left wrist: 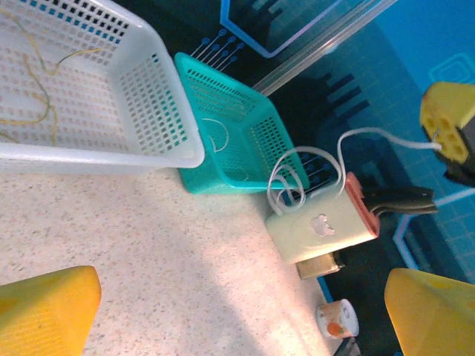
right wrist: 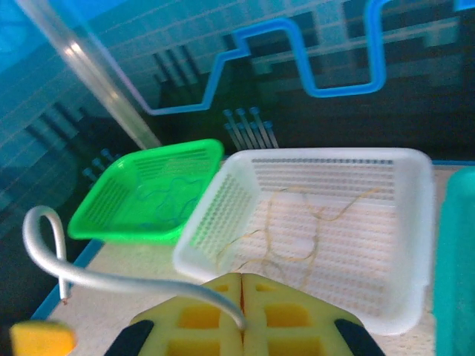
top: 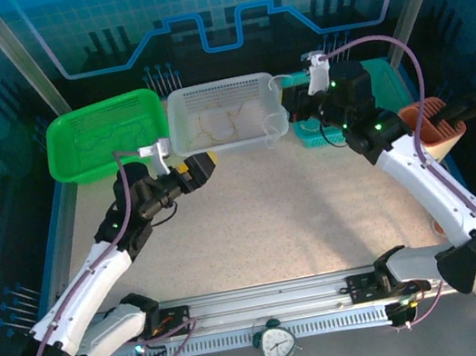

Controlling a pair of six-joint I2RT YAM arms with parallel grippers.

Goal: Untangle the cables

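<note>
**Left pincer** (left wrist: pixel 237 315): the jaws stand wide apart with nothing between them. It hangs over bare tabletop (left wrist: pixel 148 245), just near of the white basket (left wrist: pixel 111 159).

**Right pincer** (right wrist: pixel 243 289): the jaws are pressed together on a white cable (right wrist: pixel 148 282). The cable leaves the seam and bends off left in a loop. In the left wrist view I follow it down to loose coils hanging in the air by the white basket's right end.

**Baskets**, in a row along the far side:
- The green basket (right wrist: pixel 104 199), on the left, holds a thin blue cord (right wrist: pixel 159 196).
- The white basket, in the middle, holds a yellow-tan cord (top: pixel 215 127) lying in open loops.
- The teal basket (left wrist: pixel 252 148), on the right, holds a short whitish cord (left wrist: pixel 215 133).
</note>
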